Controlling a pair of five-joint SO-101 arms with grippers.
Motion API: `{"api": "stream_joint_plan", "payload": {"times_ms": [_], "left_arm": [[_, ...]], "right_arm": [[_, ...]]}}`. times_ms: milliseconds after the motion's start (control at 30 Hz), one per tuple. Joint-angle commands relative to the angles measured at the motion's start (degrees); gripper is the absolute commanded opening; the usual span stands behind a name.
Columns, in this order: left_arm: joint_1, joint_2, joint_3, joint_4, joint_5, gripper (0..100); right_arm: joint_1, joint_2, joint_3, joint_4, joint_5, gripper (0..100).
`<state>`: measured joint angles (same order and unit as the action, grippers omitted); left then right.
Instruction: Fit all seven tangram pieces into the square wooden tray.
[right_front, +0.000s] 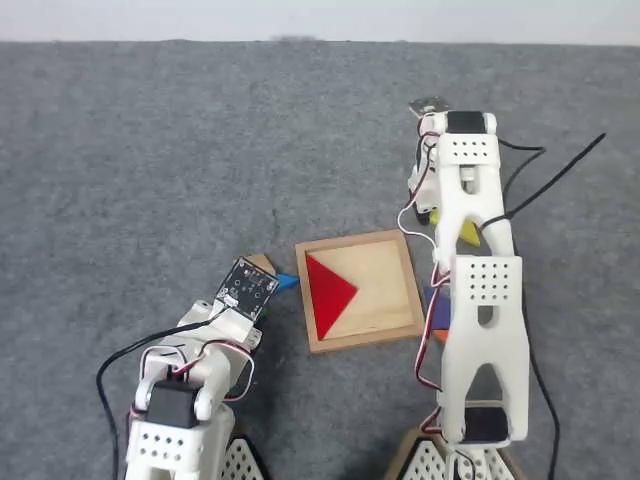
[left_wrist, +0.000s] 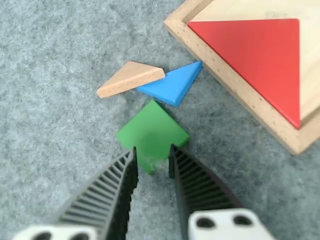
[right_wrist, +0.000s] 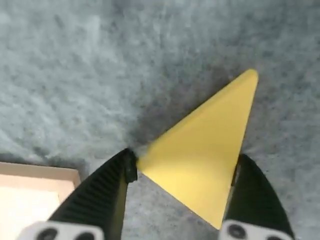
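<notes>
— Tray (right_front: 350, 239): one, mid-table (right_front: 150, 150), with one red triangle (right_front: 328, 290) lying in its left half.
— And the loose pieces?
— Left of it, three: a tan triangle (left_wrist: 130, 79) touching a blue triangle (left_wrist: 172, 84), and a green square (left_wrist: 152, 132) just nearer. To the right, one yellow triangle (right_wrist: 200, 155). Slivers of a dark blue piece (right_front: 431, 300) and an orange piece (right_front: 440, 337) show beside the right arm.
— Hands?
— Left hand (left_wrist: 152, 155) is nearly closed, hovering over the green square's near corner. Right hand (right_wrist: 182, 167) is about half open, gripping the yellow triangle.

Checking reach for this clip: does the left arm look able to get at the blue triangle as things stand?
Probably not directly: the green square lies between the left gripper and the blue triangle, and the wood triangle touches it.
</notes>
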<state>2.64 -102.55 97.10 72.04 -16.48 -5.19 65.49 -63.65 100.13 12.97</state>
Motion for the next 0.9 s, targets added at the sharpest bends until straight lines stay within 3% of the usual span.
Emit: {"api": "stream_joint_plan", "payload": {"times_ms": [0, 267, 500, 600, 867], "left_arm": [[-0.4, -0.7, -0.7, -0.1, -0.4, 10], [-0.4, -0.7, -0.7, -0.1, -0.4, 10], [-0.4, -0.7, -0.7, -0.1, -0.4, 10], [-0.4, -0.7, -0.7, -0.1, -0.4, 10], [-0.4, -0.7, -0.7, -0.1, -0.4, 10]], "right_arm": [[0.9, -5.1, -0.6, 2.4, 0.0, 19.1], [2.0, -7.3, -0.5, 2.0, -5.1, 20.5], [-0.7, -7.3, -0.7, 1.8, -8.5, 36.3], [-0.9, -7.3, -0.7, 0.9, -8.8, 36.5], [-0.5, -5.5, -0.8, -3.6, -17.9, 36.7]]}}
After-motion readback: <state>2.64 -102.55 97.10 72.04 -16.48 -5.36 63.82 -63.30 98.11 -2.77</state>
